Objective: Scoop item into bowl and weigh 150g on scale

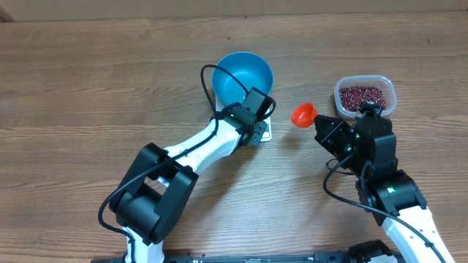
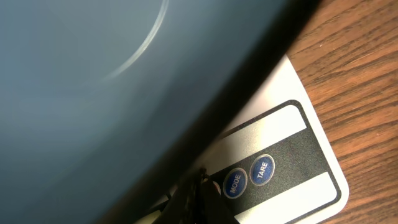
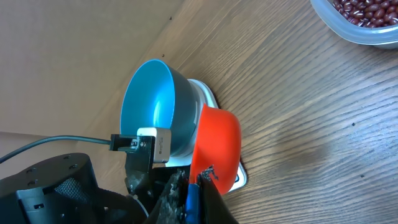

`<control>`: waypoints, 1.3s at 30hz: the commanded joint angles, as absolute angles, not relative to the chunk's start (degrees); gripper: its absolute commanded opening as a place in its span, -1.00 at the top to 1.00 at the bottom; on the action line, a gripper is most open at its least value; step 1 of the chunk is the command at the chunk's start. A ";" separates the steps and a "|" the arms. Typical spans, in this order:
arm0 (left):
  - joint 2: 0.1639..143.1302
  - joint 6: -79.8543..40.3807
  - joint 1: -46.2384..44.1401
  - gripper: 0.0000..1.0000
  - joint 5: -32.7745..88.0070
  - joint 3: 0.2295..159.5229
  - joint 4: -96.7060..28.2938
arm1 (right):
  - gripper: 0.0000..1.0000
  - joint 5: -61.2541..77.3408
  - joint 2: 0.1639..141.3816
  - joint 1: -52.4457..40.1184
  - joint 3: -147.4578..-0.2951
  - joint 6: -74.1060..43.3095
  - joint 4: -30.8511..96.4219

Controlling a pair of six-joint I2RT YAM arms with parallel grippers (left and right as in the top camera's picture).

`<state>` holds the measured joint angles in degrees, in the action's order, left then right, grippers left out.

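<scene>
Shut with nothing held at the left gripper, tips down beside the MODE button on the front strip of the scale, with the blue bowl sitting on that scale toward the far edge of the surface, about mid-width. Clamped in the right gripper: the orange scoop, between scale and clear container. Piled in that container toward the right edge, apart from the bowl: the beans.
</scene>
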<state>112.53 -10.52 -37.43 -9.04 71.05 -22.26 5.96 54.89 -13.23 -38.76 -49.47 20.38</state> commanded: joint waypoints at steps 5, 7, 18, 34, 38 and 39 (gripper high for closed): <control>113.16 -10.28 -37.54 0.91 -6.35 69.58 -22.90 | 0.93 5.61 54.02 -13.54 -39.83 -49.69 19.73; 113.16 -10.28 -37.54 0.91 -6.37 69.58 -22.90 | 0.93 5.61 54.02 -13.54 -39.83 -49.69 19.68; 113.16 -10.31 -37.54 0.92 -6.31 69.58 -22.92 | 0.93 5.63 54.02 -13.54 -39.83 -49.69 19.68; 113.14 -10.92 -37.52 0.91 -6.26 69.56 -23.11 | 0.93 5.65 54.02 -13.54 -39.83 -49.69 19.70; 113.16 -10.92 -37.54 0.91 -6.42 69.47 -23.11 | 0.93 5.65 54.02 -13.54 -39.83 -49.69 19.68; 113.16 -10.92 -37.54 0.91 -6.39 69.47 -23.14 | 0.93 5.65 54.02 -13.54 -39.83 -49.69 19.70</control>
